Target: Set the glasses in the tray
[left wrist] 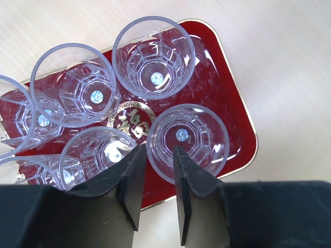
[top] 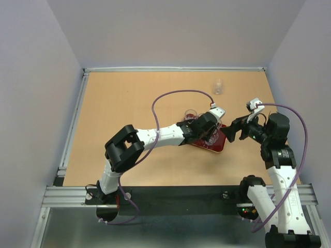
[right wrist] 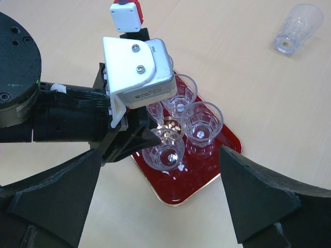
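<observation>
Glasses [left wrist: 153, 57]: six counted on tray [left wrist: 227, 119] in the left wrist view, all upright and packed close. Two are cut off at that view's left edge, and the lower one is also part hidden by the finger mount [left wrist: 62, 217]. Gold emblem [left wrist: 129, 120] shows only in part, between glass bases.

Seventh glass [top: 218, 86] stands alone on bench [top: 129, 98], toward the far right and well apart from the tray. The left wrist view does not show it. The right wrist view has it in the top right corner.

Top view: tray is mostly hidden under left arm [top: 165, 135]. Only its near-right corner and one glass at its far-left end show plainly. No count possible from there.

Right wrist view: the left arm's camera housing [right wrist: 137, 64] covers the tray's far-left part. Three glasses are plain, and a fourth is half hidden behind the housing.

Left fingers [left wrist: 133, 181]: a little apart, straddling the near wall of the nearest glass [left wrist: 187, 142], one finger outside and the other over its mouth. The gap is wider than the wall. Whether either finger touches the glass: cannot tell. That glass stands on the tray.

Right fingers [right wrist: 258, 201]: spread wide, holding nothing, just right of the tray in the top view.
</observation>
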Tool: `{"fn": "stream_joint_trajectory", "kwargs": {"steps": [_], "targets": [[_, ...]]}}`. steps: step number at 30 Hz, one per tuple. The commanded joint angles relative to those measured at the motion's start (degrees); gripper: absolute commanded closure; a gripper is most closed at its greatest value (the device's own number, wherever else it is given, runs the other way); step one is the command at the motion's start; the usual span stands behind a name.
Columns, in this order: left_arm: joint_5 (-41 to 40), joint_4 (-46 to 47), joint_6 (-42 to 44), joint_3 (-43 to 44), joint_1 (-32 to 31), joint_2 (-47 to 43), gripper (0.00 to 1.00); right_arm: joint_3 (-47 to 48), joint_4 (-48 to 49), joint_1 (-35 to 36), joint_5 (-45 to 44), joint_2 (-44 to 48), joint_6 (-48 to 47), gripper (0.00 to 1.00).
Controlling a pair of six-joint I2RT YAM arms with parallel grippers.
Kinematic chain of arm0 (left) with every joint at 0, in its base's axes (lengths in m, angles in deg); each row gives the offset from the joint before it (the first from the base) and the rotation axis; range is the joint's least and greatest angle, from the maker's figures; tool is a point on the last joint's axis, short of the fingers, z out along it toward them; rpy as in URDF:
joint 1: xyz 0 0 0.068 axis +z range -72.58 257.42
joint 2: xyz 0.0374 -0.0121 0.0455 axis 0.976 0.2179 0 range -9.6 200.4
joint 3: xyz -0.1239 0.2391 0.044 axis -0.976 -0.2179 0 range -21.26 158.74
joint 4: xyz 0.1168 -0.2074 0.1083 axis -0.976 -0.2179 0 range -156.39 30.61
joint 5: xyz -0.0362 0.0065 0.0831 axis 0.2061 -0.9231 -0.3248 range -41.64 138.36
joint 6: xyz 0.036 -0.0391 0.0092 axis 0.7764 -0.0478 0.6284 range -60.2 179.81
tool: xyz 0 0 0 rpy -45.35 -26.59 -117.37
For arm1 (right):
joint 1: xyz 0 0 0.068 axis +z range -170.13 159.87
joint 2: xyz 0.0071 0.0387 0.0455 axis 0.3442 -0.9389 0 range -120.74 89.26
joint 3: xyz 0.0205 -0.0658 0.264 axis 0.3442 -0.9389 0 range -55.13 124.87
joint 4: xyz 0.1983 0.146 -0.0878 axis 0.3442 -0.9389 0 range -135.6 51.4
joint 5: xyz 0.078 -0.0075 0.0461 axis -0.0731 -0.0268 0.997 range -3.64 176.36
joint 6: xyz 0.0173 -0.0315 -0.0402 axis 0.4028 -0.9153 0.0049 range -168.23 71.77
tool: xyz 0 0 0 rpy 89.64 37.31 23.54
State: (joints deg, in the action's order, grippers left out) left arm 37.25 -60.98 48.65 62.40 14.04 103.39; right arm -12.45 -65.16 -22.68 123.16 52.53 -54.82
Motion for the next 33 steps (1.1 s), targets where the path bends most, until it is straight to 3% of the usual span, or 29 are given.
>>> {"fn": "stream_joint_trajectory", "kwargs": {"steps": [1, 16, 23, 27, 33], "targets": [[-1.0, 0.2, -0.2, 3.2, -0.4, -1.4, 0.59, 1.1, 2.0, 0.4, -0.6, 1.0, 0.6, 0.0], [-6.6, 2.8, 0.4, -2.6, 0.4, -14.1, 0.37, 1.4, 1.6, 0.4, -0.8, 2.5, 2.4, 0.0], [-7.3, 2.9, 0.6, -8.0, 3.3, -19.2, 0.35, 2.1, 1.5, 0.4, -0.3, 1.1, 3.2, 0.0], [-10.3, 1.9, 3.9, -10.9, 5.0, -24.1, 0.33, 3.1, 1.5, 0.4, -1.0, -2.5, 4.4, 0.0], [-19.0, 0.2, 12.6, -17.8, 6.2, -39.9, 0.19, 8.5, 1.7, 0.4, -3.9, -16.0, 8.9, 0.0]]}}
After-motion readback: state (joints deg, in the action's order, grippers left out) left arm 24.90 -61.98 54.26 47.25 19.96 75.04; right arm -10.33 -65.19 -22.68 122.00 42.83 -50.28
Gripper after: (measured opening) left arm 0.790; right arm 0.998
